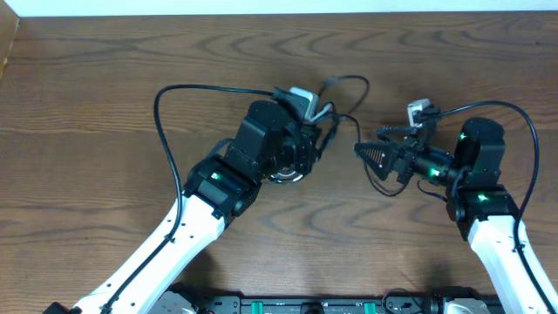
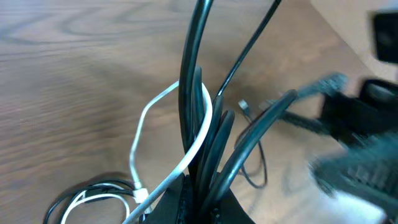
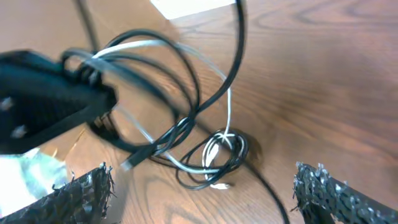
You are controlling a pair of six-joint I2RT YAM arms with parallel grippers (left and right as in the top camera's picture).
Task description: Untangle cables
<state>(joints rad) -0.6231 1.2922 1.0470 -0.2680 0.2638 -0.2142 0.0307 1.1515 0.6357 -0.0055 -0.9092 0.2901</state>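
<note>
The cables point(image 1: 336, 109) form a tangle of thin black cords and one white cord near the table's middle. My left gripper point(image 1: 321, 138) is shut on a bundle of the black cords point(image 2: 189, 74), which rise from its jaws. The white cord point(image 2: 186, 155) curves past those jaws and runs down to a small coil point(image 2: 93, 196) on the wood. My right gripper point(image 1: 364, 157) stands open just right of the tangle and faces it. A black cord is between its fingers point(image 3: 87, 193). The lifted loops point(image 3: 186, 112) and the coil point(image 3: 221, 149) lie ahead of it.
A wooden table point(image 1: 105, 78) carries the scene. A small white-and-grey block point(image 1: 420, 111) sits by the right arm, and thick black robot wires point(image 1: 170, 139) arc over the wood. The left gripper's black body point(image 3: 43, 99) fills the left of the right wrist view.
</note>
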